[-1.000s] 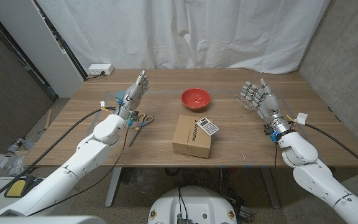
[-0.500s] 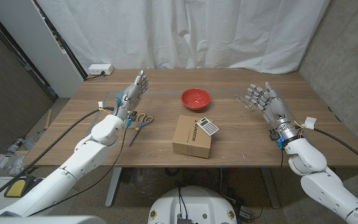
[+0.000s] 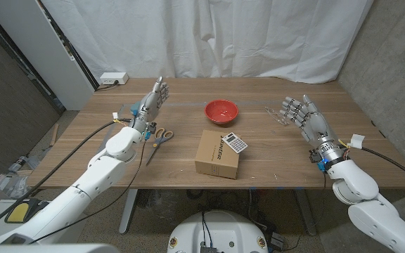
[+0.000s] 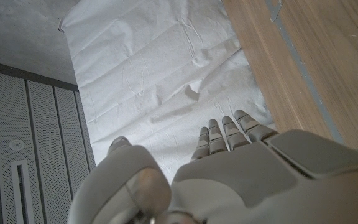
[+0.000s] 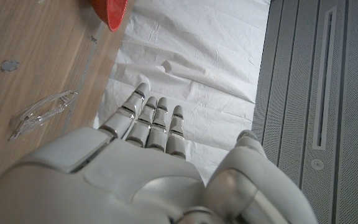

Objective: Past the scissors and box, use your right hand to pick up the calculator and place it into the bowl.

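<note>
A small grey calculator lies on top of a brown cardboard box near the table's front middle. Behind the box stands a red bowl, its rim also in the right wrist view. Orange-handled scissors lie to the left of the box. My right hand is raised at the right side of the table, fingers straight and apart, holding nothing, well to the right of the calculator. My left hand is raised behind the scissors, fingers extended and empty.
Clear-framed glasses lie on the table just left of my right hand, also in the right wrist view. A white power strip sits at the back left corner. White curtain hangs behind the wooden table.
My right hand has drawn back to the right and toward the table's front, away from the bowl. The left hand has barely shifted.
</note>
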You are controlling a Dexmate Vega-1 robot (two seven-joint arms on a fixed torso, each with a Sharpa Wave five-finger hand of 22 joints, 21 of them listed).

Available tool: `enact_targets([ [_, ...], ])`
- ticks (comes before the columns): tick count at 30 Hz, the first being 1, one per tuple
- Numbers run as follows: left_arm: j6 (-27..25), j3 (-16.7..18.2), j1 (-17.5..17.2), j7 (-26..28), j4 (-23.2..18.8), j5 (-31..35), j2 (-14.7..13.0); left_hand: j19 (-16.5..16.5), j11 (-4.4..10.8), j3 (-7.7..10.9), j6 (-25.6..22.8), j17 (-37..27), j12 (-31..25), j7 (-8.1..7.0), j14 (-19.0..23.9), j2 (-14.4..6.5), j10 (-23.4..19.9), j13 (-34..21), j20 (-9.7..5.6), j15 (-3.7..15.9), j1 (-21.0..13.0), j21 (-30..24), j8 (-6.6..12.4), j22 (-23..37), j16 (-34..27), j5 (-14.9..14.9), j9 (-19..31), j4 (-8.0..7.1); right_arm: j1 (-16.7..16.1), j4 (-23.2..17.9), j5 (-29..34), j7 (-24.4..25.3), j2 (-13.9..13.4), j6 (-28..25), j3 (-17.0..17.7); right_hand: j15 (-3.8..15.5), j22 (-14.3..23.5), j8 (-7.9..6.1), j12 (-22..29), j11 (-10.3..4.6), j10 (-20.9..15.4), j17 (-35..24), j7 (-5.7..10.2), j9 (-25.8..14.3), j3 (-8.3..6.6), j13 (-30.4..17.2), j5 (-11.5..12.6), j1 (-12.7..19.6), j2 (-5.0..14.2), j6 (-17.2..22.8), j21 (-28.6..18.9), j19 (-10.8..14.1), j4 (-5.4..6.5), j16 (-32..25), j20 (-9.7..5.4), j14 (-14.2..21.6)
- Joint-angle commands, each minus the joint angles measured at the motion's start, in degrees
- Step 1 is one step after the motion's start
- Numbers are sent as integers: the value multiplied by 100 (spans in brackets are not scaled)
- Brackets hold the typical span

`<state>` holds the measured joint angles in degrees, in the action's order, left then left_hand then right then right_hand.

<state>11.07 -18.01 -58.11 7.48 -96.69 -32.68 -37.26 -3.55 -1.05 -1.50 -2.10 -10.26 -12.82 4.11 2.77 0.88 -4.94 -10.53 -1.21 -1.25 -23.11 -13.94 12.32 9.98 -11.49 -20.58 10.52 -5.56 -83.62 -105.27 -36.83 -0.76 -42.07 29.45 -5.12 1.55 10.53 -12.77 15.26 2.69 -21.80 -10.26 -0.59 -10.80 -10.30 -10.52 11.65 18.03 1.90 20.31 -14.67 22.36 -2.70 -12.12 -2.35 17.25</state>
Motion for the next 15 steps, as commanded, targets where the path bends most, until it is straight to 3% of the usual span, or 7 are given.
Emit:
enact_targets([
  [1, -253, 88, -122, 101, -330, -33, -185, -40, -1, -21, -73, -21, -18, 4, 90, -13, -77, -29, 17, 11, -65, 30, 28, 18, -37, -4, 23, 15, -392, -414, 178, 179, -106, -261, 210, 3, 21, -27, 28, -17, -81, -17, -1, -20, 0, -24, -16, 88, 0, 91, -38, 112, -33, -3, -194, 97],
  [10, -218, 99, -48, -110, -177, -78, -258, -48, 0, -30, -76, -22, -15, 5, 99, -21, -105, -30, 22, 11, -74, 45, 16, 19, -25, -1, 24, 16, -523, -443, 634, 416, 131, -111, 151, 41, 23, -36, 41, -24, -182, -16, 48, -22, -13, -24, -19, 142, 1, 188, -58, 233, -78, -9, -226, 221],
  [15, -221, 145, -15, -165, -209, -26, -376, -45, 9, -35, -77, -22, -7, -2, 98, -25, -100, -30, 30, 12, -78, 53, 11, 19, -18, 0, 24, 16, -534, -472, 1229, 668, 248, -8, 76, 75, 23, -43, 48, -73, -231, -16, 80, -23, -20, -24, -19, 171, -1, 241, -66, 287, -103, -7, -246, 269],
])
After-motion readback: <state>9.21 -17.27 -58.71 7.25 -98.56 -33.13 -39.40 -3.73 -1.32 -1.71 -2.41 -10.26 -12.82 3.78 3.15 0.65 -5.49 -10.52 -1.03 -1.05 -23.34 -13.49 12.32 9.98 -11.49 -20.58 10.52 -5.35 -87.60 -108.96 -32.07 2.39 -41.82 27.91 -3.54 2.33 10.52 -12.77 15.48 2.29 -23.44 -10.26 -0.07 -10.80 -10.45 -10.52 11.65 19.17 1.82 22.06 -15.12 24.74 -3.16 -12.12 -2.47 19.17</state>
